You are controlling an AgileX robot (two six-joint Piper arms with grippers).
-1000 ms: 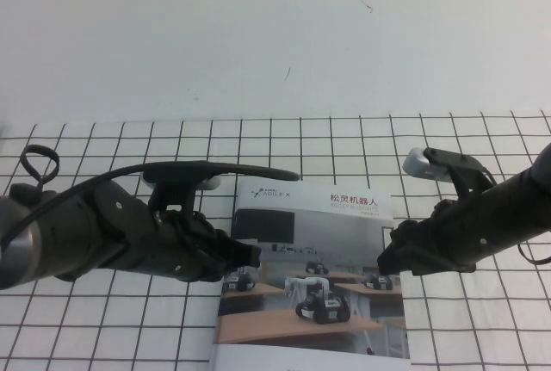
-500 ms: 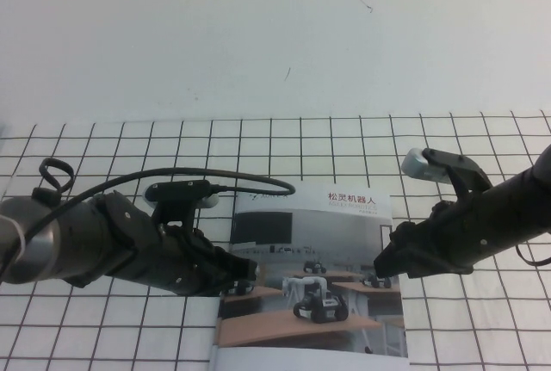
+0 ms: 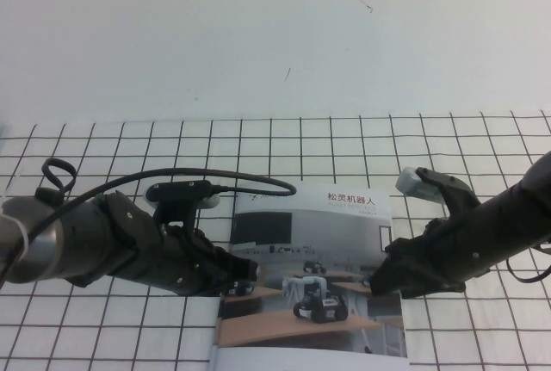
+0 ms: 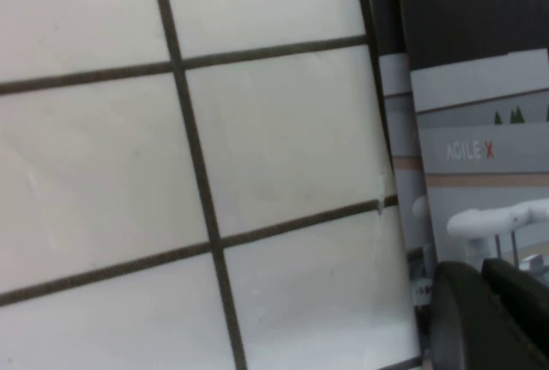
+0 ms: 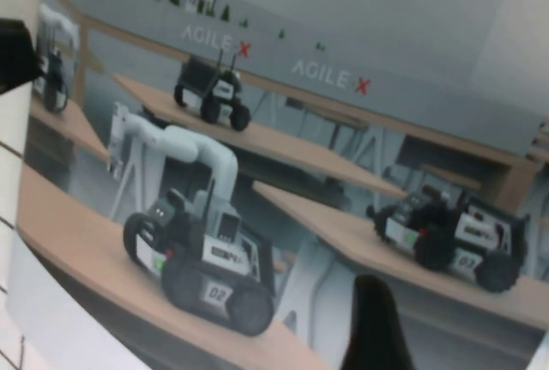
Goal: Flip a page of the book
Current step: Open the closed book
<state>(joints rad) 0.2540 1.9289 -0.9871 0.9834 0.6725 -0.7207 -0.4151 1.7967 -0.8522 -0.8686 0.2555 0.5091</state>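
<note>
The book (image 3: pixel 320 216) is a closed AgileX brochure lying on the gridded table, its cover showing wheeled robots. It also shows in the left wrist view (image 4: pixel 480 130) and fills the right wrist view (image 5: pixel 283 130). My left gripper (image 3: pixel 250 269) is shut and empty, its tip resting at the book's left edge; its dark fingers (image 4: pixel 467 318) lie side by side on the cover. My right gripper (image 3: pixel 372 285) is shut and empty, its tip low over the cover just inside the book's right edge; it shows as one dark tip (image 5: pixel 373 327).
The table is a white cloth with a black grid (image 3: pixel 284 143), bare behind and beside the book. A plain white wall (image 3: pixel 258 35) rises behind it. The left arm's black cable (image 3: pixel 250 183) loops over the book's far left corner.
My left arm has dropped and drawn back slightly at the book's left edge. My right gripper has moved left and down, from beside the book's right edge onto the cover.
</note>
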